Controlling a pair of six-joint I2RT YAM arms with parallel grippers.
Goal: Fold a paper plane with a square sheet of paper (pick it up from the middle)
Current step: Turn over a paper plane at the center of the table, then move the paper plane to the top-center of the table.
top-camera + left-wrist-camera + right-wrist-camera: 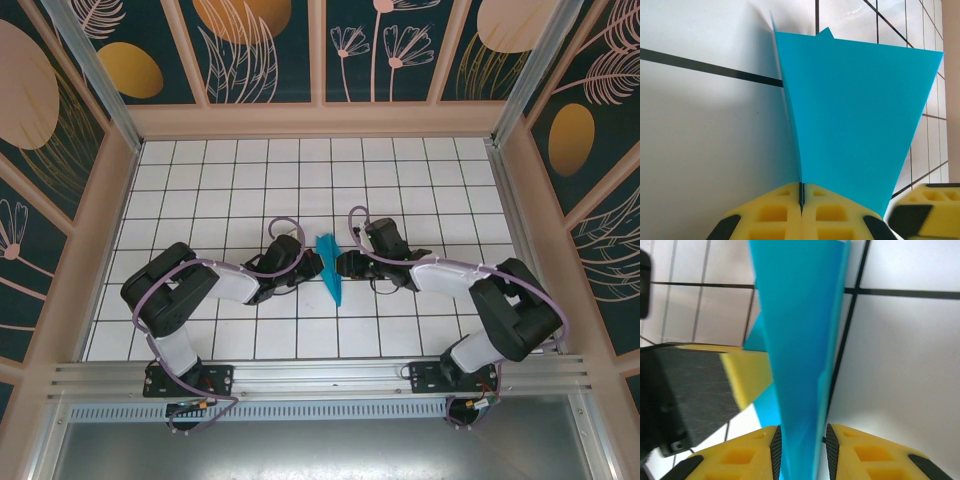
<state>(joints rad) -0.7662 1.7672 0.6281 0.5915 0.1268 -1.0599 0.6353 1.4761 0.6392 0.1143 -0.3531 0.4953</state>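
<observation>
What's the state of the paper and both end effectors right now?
folded teal paper: creased into a narrow tapering shape, held edge-up between the two arms.
left end effector: shut, pads pressed together on the paper's lower edge.
right end effector: open, fingers either side of the paper with a gap between them; not clamped flat.

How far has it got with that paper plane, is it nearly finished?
Well along. Done: the teal paper is already folded into a narrow pointed shape with several layers. In hand: the left hand pinches one edge shut, and the right hand has its fingers either side of it. Left: probably final wing folds; I can't tell how many.
</observation>
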